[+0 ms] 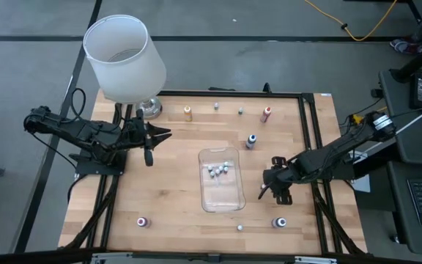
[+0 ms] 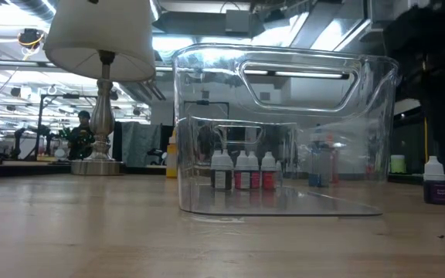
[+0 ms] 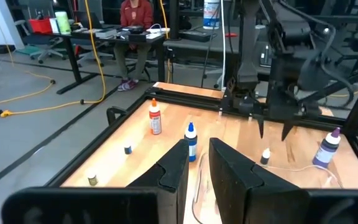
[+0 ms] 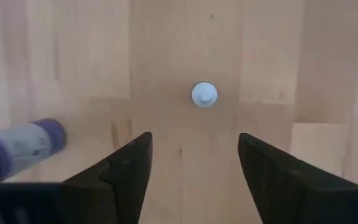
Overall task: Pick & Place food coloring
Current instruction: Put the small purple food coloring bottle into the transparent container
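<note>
A white-shaded lamp (image 1: 125, 59) is standing on the wooden bench (image 1: 174, 183) far left, beside the left gripper (image 1: 152, 139), jaws narrow. The right gripper (image 1: 275, 187), jaws wide, is hovering right of the clear plastic tray (image 1: 220, 199) holding tiny dropper bottles (image 1: 218, 170).

Both arms are showing as dark, near-black jointed limbs built of blocky segments, with black cables looping off the left arm (image 1: 72, 132) at its nine o'clock end. The right arm (image 1: 328, 158) is carrying a pale grey collar near its three o'clock end, with a thin light cable trailing away from it. The left gripper (image 3: 199, 167) is presenting two broad, matte black fingers with flat, angular faces. The right gripper (image 4: 194, 165) is showing the same black wedge-shaped fingers.
</note>
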